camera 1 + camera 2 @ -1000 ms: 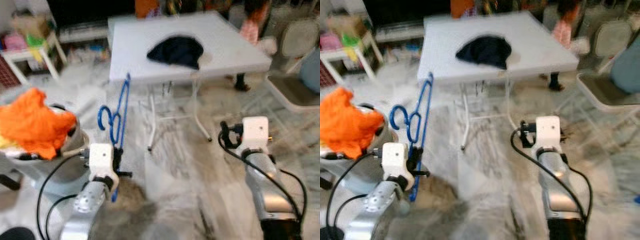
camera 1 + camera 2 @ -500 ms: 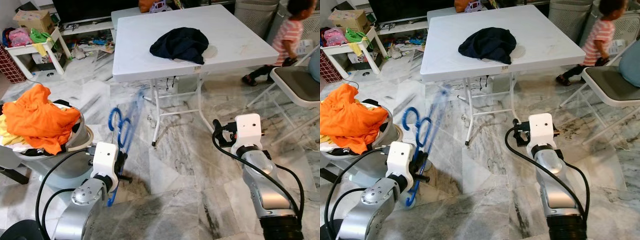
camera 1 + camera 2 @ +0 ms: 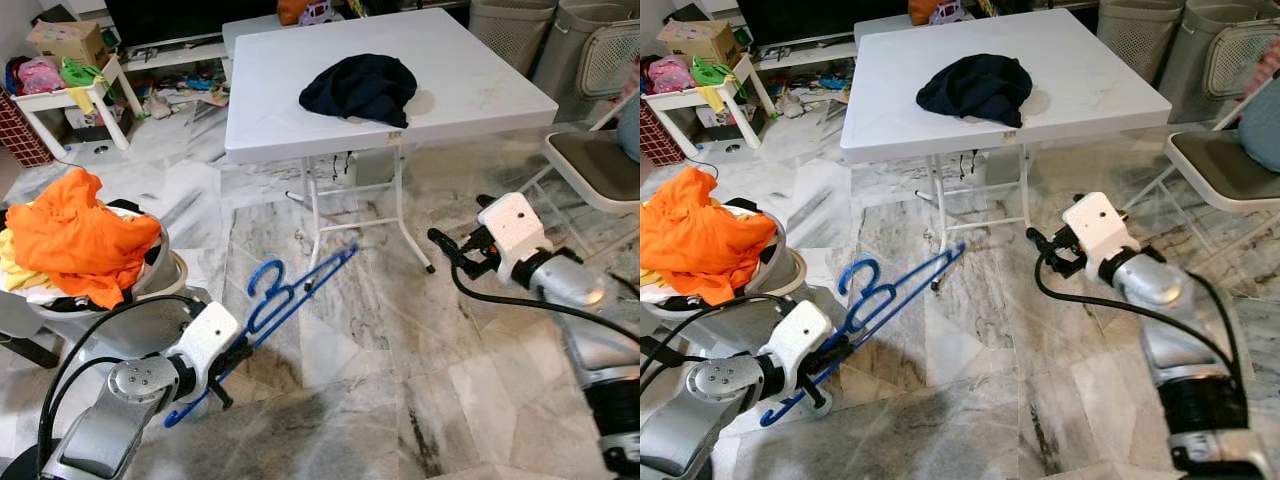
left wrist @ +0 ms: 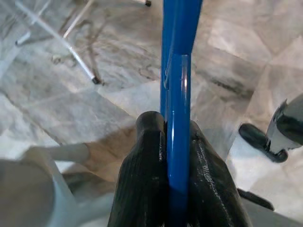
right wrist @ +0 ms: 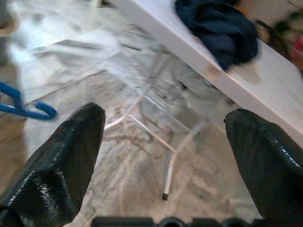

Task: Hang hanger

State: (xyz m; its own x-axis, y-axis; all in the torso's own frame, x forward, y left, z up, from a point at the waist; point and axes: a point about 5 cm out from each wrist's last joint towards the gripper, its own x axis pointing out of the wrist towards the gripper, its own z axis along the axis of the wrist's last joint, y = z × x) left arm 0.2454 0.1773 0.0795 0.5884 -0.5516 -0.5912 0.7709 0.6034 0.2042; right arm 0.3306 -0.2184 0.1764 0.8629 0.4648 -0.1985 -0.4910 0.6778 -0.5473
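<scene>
Your left gripper (image 4: pixel 177 156) has its fingers (image 4: pixel 144 170) pinched tight on the lower bar of the blue hanger (image 3: pixel 285 300), which is why the hanger juts out and up ahead of you like a lance, its hook (image 3: pixel 262 285) partway along and the far tip reaching toward the foot of the white folding bench (image 3: pixel 380 85). Held partway along, it will lever against the fingers if it catches a bench leg, so keep it free of them. Your right gripper (image 5: pixel 163 156) is raised on the other side with its fingers spread wide and nothing between them (likely readied to steady the hanger, though that is only a guess). A dark navy garment (image 3: pixel 362 85) lies crumpled on the bench, and a basket (image 3: pixel 160 275) heaped with orange laundry (image 3: pixel 80 235) sits at your left. No rail or rod for hanging can be made out, so the hanging itself appears not yet begun.
</scene>
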